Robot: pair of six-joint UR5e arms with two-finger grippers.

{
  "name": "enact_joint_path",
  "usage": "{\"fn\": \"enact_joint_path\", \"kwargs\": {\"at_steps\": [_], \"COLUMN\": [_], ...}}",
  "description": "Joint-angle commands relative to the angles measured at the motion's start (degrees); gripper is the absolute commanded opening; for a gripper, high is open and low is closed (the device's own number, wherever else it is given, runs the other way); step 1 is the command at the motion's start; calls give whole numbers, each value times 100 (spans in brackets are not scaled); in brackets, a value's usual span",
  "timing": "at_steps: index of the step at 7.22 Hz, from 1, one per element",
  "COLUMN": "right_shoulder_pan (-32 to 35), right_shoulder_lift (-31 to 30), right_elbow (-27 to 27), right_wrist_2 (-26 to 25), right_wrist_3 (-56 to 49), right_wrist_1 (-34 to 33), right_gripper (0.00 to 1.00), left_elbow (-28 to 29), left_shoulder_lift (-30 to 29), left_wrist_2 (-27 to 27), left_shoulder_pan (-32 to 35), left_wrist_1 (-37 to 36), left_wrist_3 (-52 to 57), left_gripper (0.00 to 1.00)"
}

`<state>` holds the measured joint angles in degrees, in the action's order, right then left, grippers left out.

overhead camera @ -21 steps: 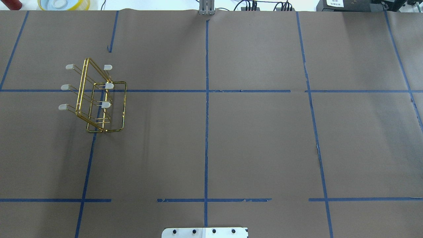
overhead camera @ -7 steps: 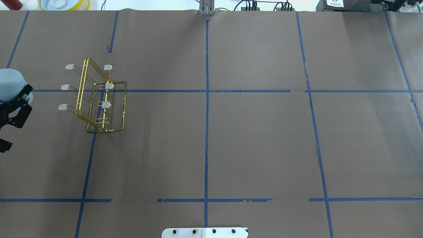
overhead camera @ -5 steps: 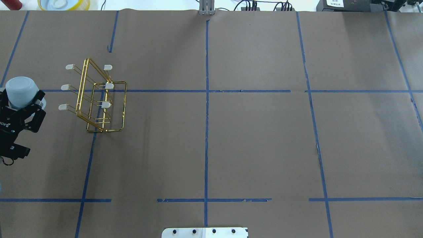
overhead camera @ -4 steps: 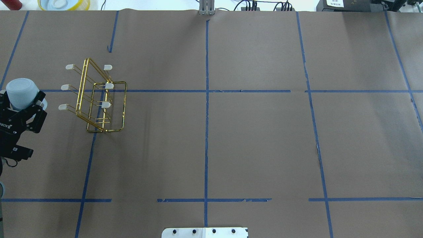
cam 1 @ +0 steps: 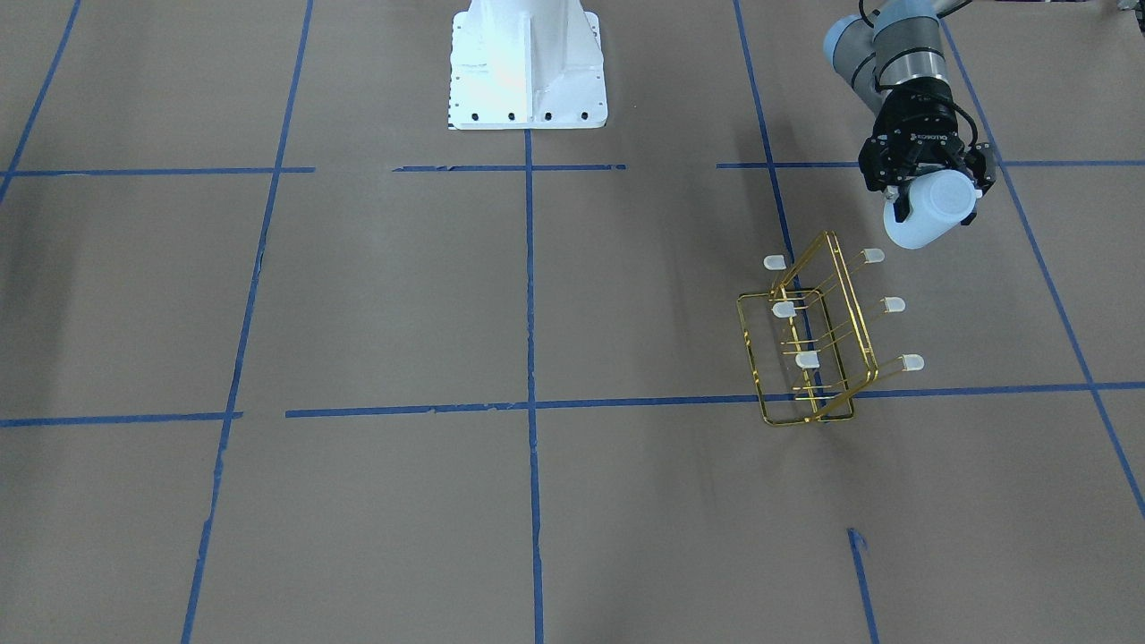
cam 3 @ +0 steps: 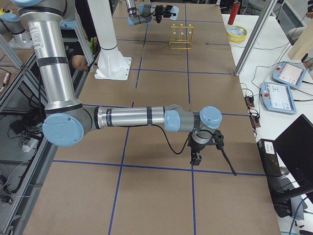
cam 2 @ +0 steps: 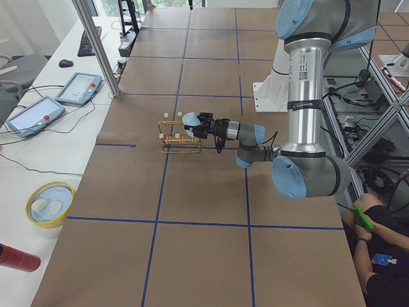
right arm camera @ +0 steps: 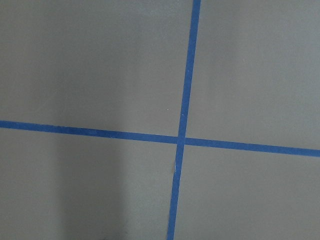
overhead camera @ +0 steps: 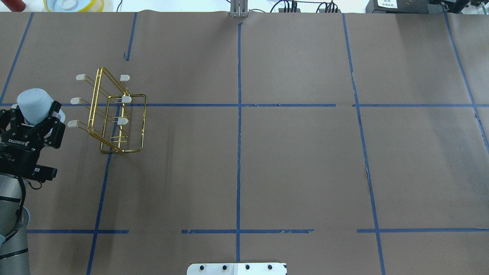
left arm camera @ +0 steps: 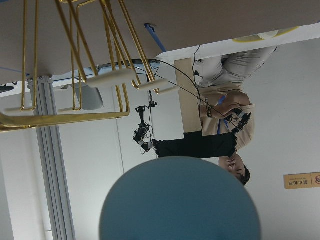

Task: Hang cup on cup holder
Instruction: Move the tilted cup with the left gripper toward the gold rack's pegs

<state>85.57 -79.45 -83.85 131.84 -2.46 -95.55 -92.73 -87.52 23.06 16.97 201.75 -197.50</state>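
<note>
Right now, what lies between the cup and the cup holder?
Nothing: only bare paper shows between the cup and the cup holder in the overhead view.

Table (overhead camera: 298, 160) is wrapped in brown paper with a grid of blue tape lines (overhead camera: 238, 133) stuck on it. On the white bench past its far edge there's a yellow-rimmed bowl (cam 2: 50, 204) with something pale inside, and a red cylinder (cam 2: 18, 258) lying near it. Two touchscreen pendants (cam 2: 78, 87) sit further along that bench with their cables, plus a keyboard (cam 2: 84, 41) and a mouse (cam 2: 64, 62). A metal post (cam 2: 97, 48) stands at the table's edge. A person (left arm camera: 215, 142) shows upside down in the left wrist view.
</note>
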Motion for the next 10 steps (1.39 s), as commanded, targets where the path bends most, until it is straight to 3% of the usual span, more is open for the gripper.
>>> {"fn": "enact_joint_path", "kwargs": {"at_steps": [1, 4, 10], "right_shoulder_pan": [3, 3, 3], "right_shoulder_lift": [0, 0, 0], "right_elbow": [0, 0, 0], "right_wrist_2": [0, 0, 0], "right_wrist_3": [0, 0, 0], "right_wrist_1": [1, -8, 1], "right_gripper": [100, 100, 100], "left_elbow": [97, 509, 782], "left_shoulder_lift": [-177, -528, -529], "left_wrist_2": [-29, -29, 32], "left_shoulder_pan": [-1, -27, -45], "left_wrist_1": [-13, 13, 13], "left_wrist_3": [-8, -17, -61], "left_gripper": [0, 0, 0]}}
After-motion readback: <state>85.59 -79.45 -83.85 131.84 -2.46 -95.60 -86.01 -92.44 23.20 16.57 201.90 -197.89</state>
